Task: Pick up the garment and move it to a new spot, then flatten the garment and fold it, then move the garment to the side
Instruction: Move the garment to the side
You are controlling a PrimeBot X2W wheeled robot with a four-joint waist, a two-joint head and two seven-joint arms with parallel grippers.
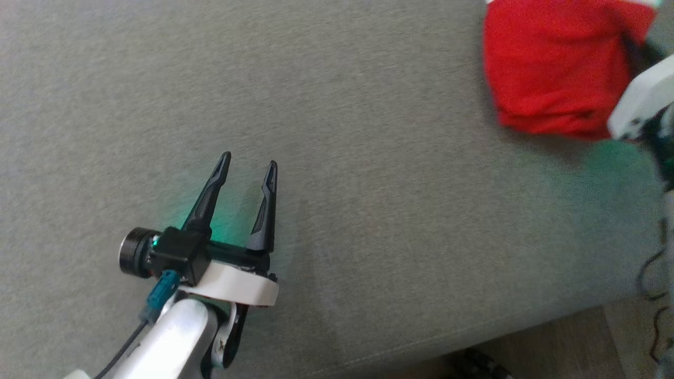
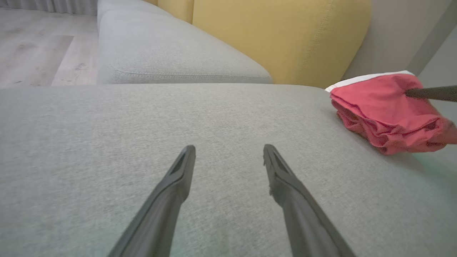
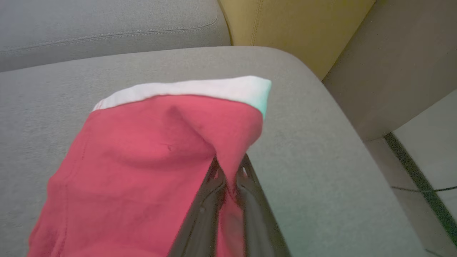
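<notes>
Left gripper (image 1: 249, 160): my fingers apart, nothing between them, over bare grey seat (image 1: 368, 131), well apart from garment (image 1: 553, 68).

Right gripper (image 3: 230, 168): my fingers together, clamped on fold of red garment near its right edge.

Garment: bunched in layers, white band (image 3: 185, 89) along far edge, lying at seat's right end, near yellow cushion (image 2: 285, 35) and armrest (image 3: 392, 71).

Left gripper (image 1: 249, 158): fingers spread wide, pointing up the head view. Right gripper (image 3: 230, 166): fingers pinched together on garment (image 3: 142, 160) (pale wrist casing (image 1: 640, 102) at head view's right edge).
</notes>
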